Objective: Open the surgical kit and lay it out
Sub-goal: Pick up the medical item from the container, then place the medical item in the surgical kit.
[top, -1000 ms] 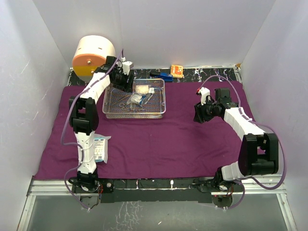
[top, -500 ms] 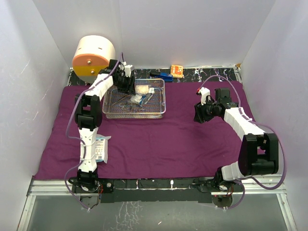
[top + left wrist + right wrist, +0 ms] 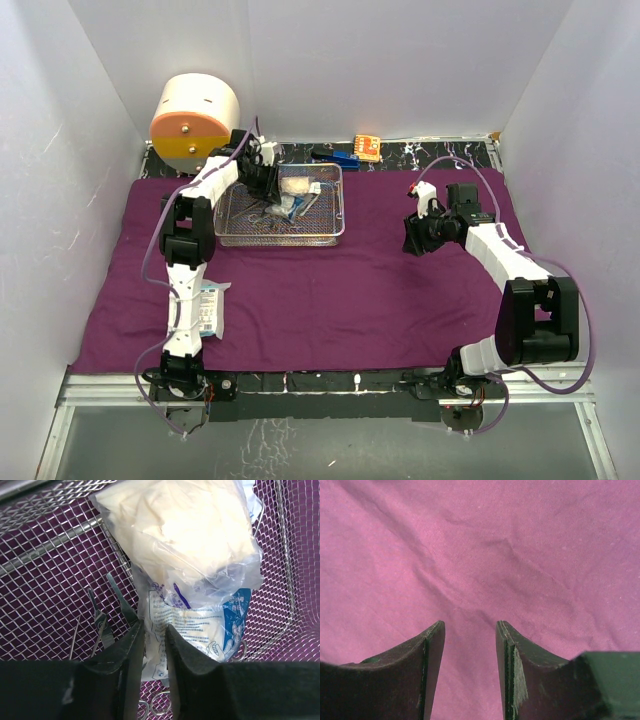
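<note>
**Operator:** Left claw status?

**Technician:** The left gripper point(image 3: 153, 626) stands narrow. The left edge of a white-and-blue printed plastic packet point(image 3: 200, 625) lies in the slit between its fingertips. Whether that edge is clamped cannot be told. A clear bag of cream-white gauze point(image 3: 190, 525) overlaps the packet at its 12 o'clock. Small steel instruments point(image 3: 102, 625) lie on the mesh at 9 o'clock of the fingertips.

**Operator:** Edges and clearances?

**Technician:** All of these sit in the rectangular silver wire-mesh tray point(image 3: 280, 241), at 11 o'clock on the large purple cloth wrap point(image 3: 330, 300). The tray's right wall is near the packet, at 3 o'clock. A cream-and-orange round drum point(image 3: 195, 120) stands outside the tray at 10 o'clock. The right gripper point(image 3: 469, 626) hangs with fingers apart and empty, well apart from the tray at its 3 o'clock, with bare cloth on every side.

**Operator:** Changes?

**Technician:** A second ago the left gripper was wider and at the tray's far-left corner. It is now further inside. The right gripper is unmoved.
</note>
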`<control>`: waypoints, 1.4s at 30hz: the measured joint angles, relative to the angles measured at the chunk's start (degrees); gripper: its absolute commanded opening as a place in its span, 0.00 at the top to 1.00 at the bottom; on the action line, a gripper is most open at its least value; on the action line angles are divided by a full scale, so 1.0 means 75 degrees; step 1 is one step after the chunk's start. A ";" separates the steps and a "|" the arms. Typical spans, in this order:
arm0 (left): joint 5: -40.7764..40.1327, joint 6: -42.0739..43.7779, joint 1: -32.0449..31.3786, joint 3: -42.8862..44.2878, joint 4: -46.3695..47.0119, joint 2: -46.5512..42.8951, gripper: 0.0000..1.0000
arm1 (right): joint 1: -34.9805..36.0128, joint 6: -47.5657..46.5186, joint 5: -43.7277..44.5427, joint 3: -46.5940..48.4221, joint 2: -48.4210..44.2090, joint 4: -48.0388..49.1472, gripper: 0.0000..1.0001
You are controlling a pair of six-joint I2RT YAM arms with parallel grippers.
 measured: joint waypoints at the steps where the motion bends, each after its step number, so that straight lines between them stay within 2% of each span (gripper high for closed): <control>1: 0.0003 -0.0023 0.0000 0.0009 -0.0023 0.0000 0.86 | 0.0000 -0.0003 0.0000 0.0000 0.0000 0.0000 0.56; 7: 0.0061 -0.0128 -0.0009 0.0023 -0.0064 -0.0003 1.00 | 0.0000 -0.0029 0.0026 0.0000 0.0000 0.0000 0.56; 14: 0.0052 -0.0187 -0.0009 -0.0166 -0.0017 -0.0300 1.00 | 0.0000 -0.0029 0.0023 0.0000 -0.0003 0.0000 0.56; 24: -0.0271 -0.0236 -0.0006 -0.1545 0.0160 -0.2891 1.00 | 0.0061 0.0099 -0.0058 0.0085 -0.0396 0.0131 0.57; 29: -0.0606 -0.0434 -0.0006 -0.3270 0.0350 -0.4937 1.00 | 0.0475 0.0606 -0.0428 0.0635 -0.0341 0.0595 0.55; 36: -0.0749 -0.0525 -0.0052 -0.6773 0.0749 -0.7941 1.00 | 0.2142 0.2075 -0.1020 0.1682 0.0650 0.2366 0.47; 42: -0.0635 -0.0373 -0.0169 -0.7810 0.0985 -0.9329 1.00 | 0.3520 0.3203 -0.1437 0.3005 0.2366 0.3130 0.37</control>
